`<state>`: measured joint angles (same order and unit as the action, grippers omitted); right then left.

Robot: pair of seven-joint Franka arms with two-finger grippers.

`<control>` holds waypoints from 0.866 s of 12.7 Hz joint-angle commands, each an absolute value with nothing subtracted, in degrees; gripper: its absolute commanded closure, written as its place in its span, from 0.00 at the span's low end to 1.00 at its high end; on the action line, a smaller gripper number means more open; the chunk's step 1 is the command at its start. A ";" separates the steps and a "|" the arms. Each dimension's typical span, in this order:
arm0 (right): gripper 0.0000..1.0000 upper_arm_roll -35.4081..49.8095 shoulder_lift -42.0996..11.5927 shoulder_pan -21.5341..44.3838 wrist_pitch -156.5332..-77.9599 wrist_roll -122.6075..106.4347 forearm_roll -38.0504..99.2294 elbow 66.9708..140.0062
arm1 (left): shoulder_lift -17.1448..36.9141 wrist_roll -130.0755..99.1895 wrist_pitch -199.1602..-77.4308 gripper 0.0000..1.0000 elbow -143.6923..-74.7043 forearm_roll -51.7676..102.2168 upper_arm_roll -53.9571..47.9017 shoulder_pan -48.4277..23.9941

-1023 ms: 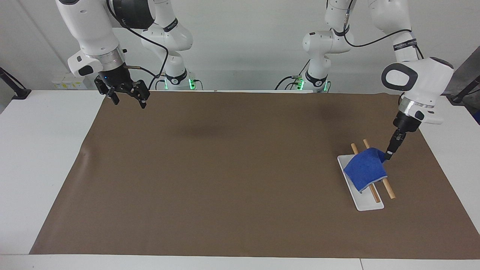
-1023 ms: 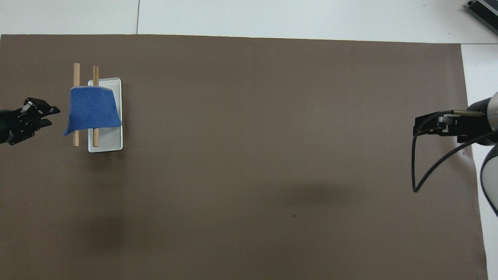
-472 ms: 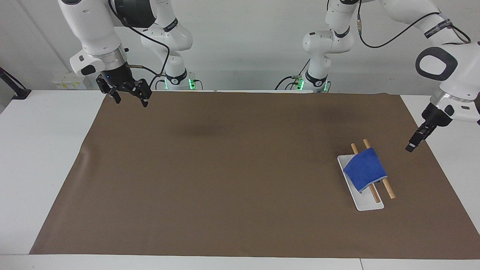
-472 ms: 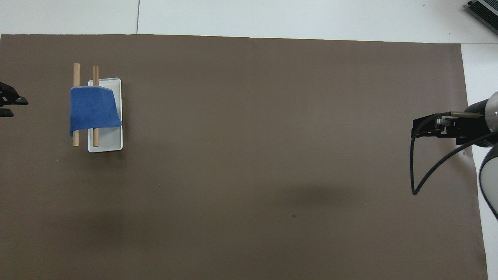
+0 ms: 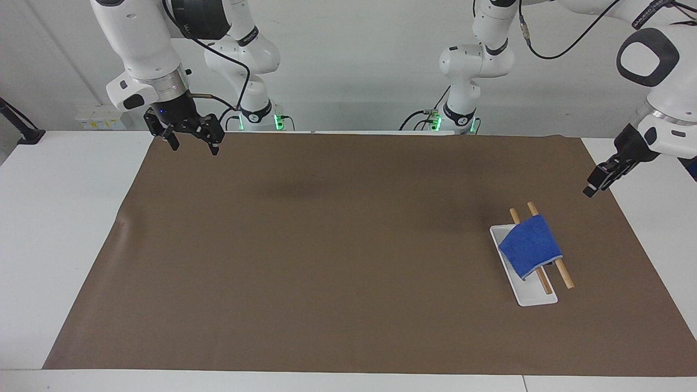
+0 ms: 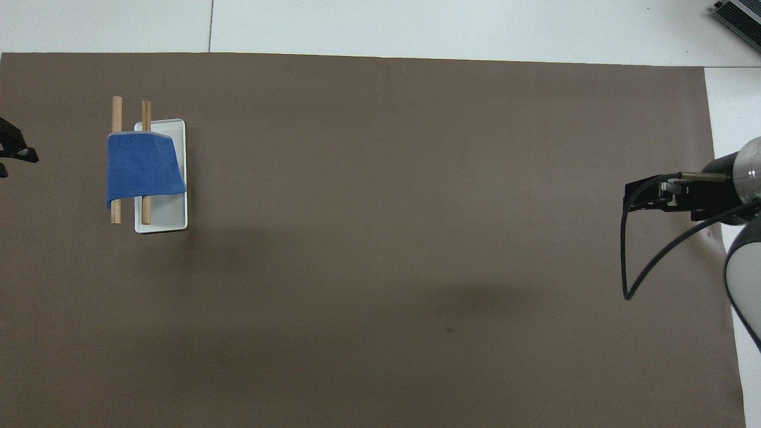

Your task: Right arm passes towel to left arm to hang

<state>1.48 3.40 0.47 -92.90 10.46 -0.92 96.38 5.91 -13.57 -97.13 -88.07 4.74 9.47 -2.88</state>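
Right gripper (image 5: 189, 136) hangs over the mat's (image 5: 326, 245) edge, fingers spread and empty, then the towel (image 5: 530, 246) draped over two wooden rods (image 5: 563, 275) above the white tray (image 5: 527, 294), well apart from the nearer left gripper (image 5: 594, 185), fingers unreadable, holding nothing.

Towel hung at the left arm's end

The towel (image 5: 530, 246) drapes over two rods (image 5: 564, 276) above a tray (image 5: 531, 296) on the mat (image 5: 326, 261); the outer rod seemingly lies just beside the tray.
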 commanded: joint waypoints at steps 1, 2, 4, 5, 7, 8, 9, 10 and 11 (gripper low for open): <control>0.00 1.67 3.60 0.26 -92.29 9.32 -1.06 96.24 | 7.21 -11.96 -90.20 0.52 -82.46 0.72 6.34 -3.43; 0.00 1.67 3.60 0.26 -92.29 9.32 -1.14 96.33 | 7.29 -10.82 -88.52 0.54 -81.14 -0.34 4.85 -3.43; 0.00 1.67 3.60 0.26 -92.29 9.32 -1.05 96.33 | 7.29 -5.39 -86.41 0.58 -79.90 -1.84 3.87 -3.43; 0.00 1.67 3.60 0.26 -92.29 9.49 -1.05 96.33 | 7.29 -3.19 -86.14 0.58 -79.81 -1.93 3.87 -3.43; 0.00 1.67 3.60 0.26 -92.29 9.49 -1.05 96.33 | 7.03 0.69 -85.87 0.58 -79.89 -2.80 3.87 -3.43; 0.00 1.67 3.60 0.26 -92.29 9.32 -1.05 96.33 | 6.77 1.40 -85.87 0.56 -79.89 -4.38 3.26 -3.43; 0.00 1.67 3.60 0.26 -92.29 9.32 -1.05 96.33 | 6.42 1.58 -86.48 0.50 -79.89 -4.74 2.38 -3.25; 0.00 1.67 3.60 0.26 -92.29 9.40 -1.05 96.33 | 6.33 1.67 -87.35 0.41 -79.98 -4.40 2.37 -3.16; 0.00 1.67 3.60 0.26 -92.29 9.32 -1.05 96.42 | 5.98 1.58 -89.36 0.26 -80.42 -4.05 2.29 -2.99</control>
<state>1.48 3.40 0.47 -92.90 10.46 -0.92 96.38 5.97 0.56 -88.13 -81.32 -3.03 2.74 -3.28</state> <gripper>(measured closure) 0.000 0.476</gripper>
